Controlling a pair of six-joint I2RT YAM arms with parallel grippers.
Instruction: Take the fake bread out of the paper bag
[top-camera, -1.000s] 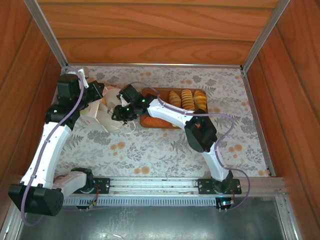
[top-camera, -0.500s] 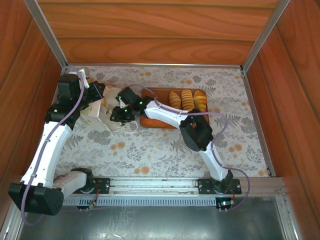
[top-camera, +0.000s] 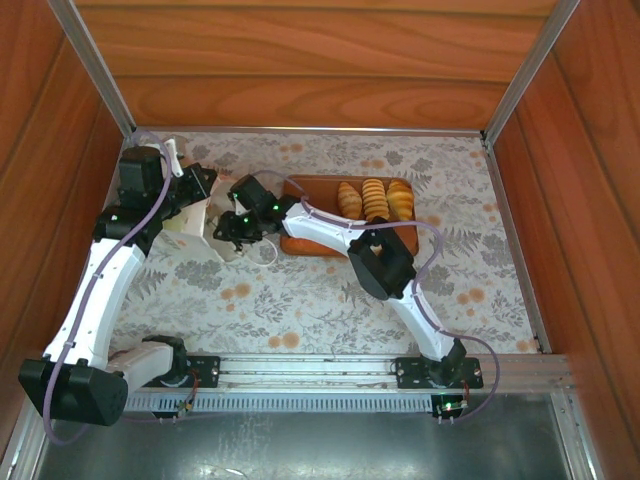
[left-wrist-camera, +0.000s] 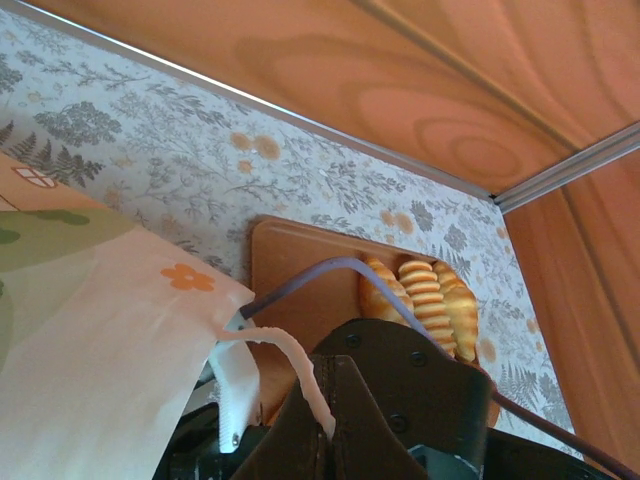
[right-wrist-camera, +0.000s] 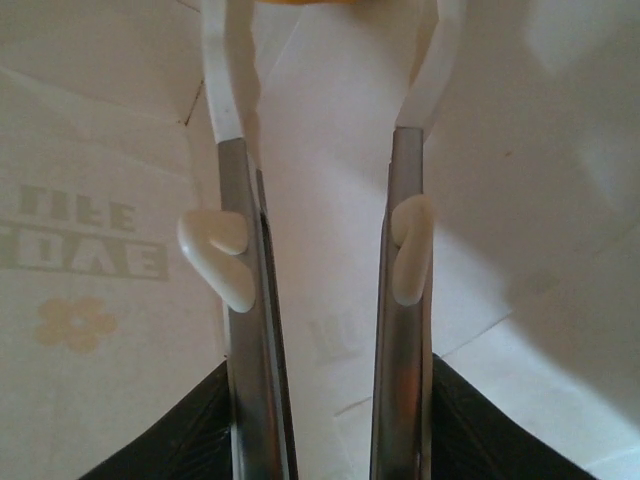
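The white paper bag (top-camera: 195, 238) with green-orange print (left-wrist-camera: 90, 330) stands at the table's left. My left gripper (top-camera: 197, 187) (left-wrist-camera: 325, 365) is shut on the bag's white string handle (left-wrist-camera: 285, 350) and holds it up. My right gripper (top-camera: 226, 226) (right-wrist-camera: 325, 45) reaches into the bag's mouth, its jaws apart with white paper around them. A yellow-orange sliver (right-wrist-camera: 300, 2) shows at the top edge between its fingertips; contact cannot be told. Three golden pieces of fake bread (top-camera: 375, 198) (left-wrist-camera: 425, 300) lie on the brown tray (top-camera: 320, 185) (left-wrist-camera: 300, 270).
The tray lies right of the bag, and my right arm (top-camera: 320, 228) crosses over its left half. Wooden walls with metal rails (top-camera: 300, 130) close the table at the back and sides. Flowered cloth (top-camera: 330, 300) covers the open middle and right.
My right gripper has moved left, deeper into the bag's mouth, with its elbow following left. The left gripper keeps hold of the handle and has barely shifted.
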